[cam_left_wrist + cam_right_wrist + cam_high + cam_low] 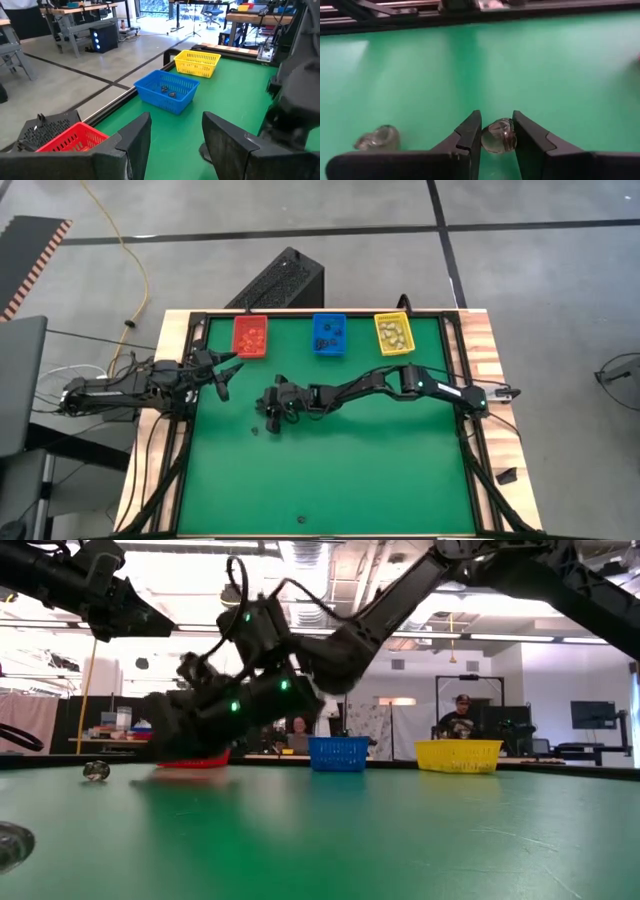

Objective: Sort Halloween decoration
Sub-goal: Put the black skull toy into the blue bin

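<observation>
The right end effector [496,134] is down low over the green bench [380,470], a bit toward 9 o'clock from the middle. Its two dark fingers [468,135] are closed most of the way and squeeze one small pale round trinket [499,136] between them. The trinket is held just above the green top. A second pale trinket [379,138] lies loose on the bench, near the held one but not touching it. In the low view another small trinket [96,771] rests on the bench by itself.

Three bins stand in a row along the 12 o'clock edge. The red bin [250,336] is toward 11 o'clock, the blue bin [328,334] at 12 and the yellow bin [394,333] toward 1. Each has little pieces inside.

The left end effector [172,145] waits up in the air at the 9 o'clock side, near the red bin. Its fingers are spread apart and hold nothing.
</observation>
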Robot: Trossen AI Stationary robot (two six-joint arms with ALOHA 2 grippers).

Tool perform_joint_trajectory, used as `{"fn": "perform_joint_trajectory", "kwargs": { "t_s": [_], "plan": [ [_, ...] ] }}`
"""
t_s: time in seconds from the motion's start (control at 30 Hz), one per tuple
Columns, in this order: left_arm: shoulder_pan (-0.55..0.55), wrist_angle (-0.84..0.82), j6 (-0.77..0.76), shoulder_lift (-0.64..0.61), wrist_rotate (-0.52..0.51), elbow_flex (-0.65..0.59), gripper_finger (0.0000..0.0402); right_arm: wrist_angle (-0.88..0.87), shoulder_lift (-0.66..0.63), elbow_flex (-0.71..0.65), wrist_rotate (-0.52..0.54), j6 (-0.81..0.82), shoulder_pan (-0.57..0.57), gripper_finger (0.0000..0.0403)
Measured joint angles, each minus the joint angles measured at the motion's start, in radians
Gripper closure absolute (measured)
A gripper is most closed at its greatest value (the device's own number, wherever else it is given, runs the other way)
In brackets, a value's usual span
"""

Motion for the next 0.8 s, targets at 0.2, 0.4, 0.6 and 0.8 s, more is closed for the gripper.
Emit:
{"fn": "perform_joint_trajectory", "kwargs": {
  "t_s": [0.2,0.4,0.6,0.8],
  "plan": [
    [0.000,-0.005,0.000,0.000,0.000,0.000,0.0233,-0.115,-0.147,-0.048,-0.002,-0.089,-0.030,0.0285],
    [0.000,-0.007,0.000,0.000,0.000,0.000,0.0233,-0.135,-0.374,-0.271,0.080,-0.143,-0.088,0.0285],
    [0.000,0.015,-0.012,0.000,0.000,0.000,0.0233,-0.073,-0.549,-0.527,0.189,-0.092,-0.190,0.0285],
    [0.000,0.014,-0.017,0.000,0.000,0.000,0.0233,-0.065,-0.577,-0.629,0.281,0.043,-0.289,0.0285]
  ]
}}
